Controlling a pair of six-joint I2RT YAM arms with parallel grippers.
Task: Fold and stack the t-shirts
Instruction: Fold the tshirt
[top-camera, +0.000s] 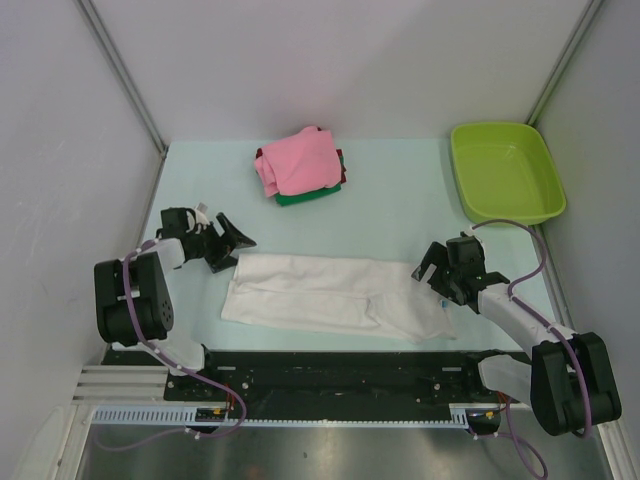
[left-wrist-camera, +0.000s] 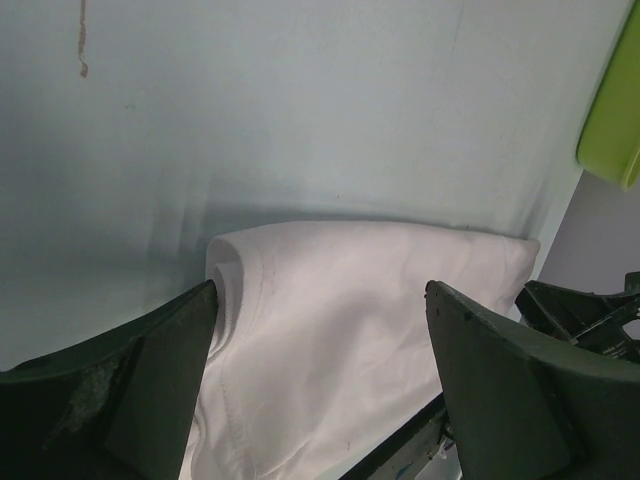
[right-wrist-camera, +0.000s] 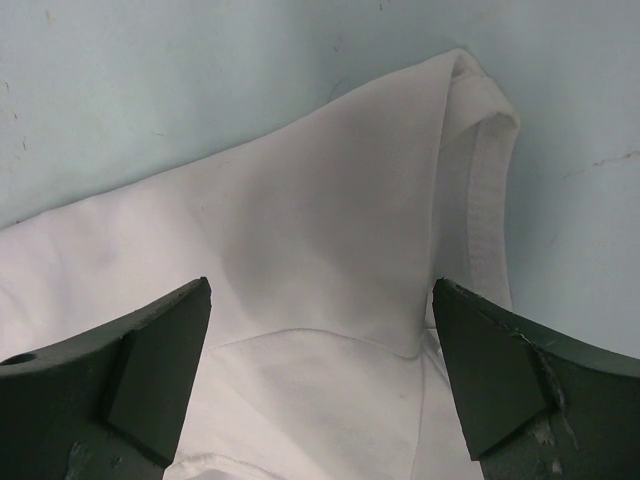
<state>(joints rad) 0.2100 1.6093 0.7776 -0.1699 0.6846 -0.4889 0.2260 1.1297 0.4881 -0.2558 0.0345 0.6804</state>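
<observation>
Left end effector (top-camera: 232, 250) and right end effector (top-camera: 433, 277), both spread wide, flank white t-shirt (top-camera: 330, 295) at frame centre.

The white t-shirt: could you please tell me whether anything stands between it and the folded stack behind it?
Nothing visible does: only bare table lies between the white t-shirt and the pink-topped stack. The green tub sits off to the right.
</observation>
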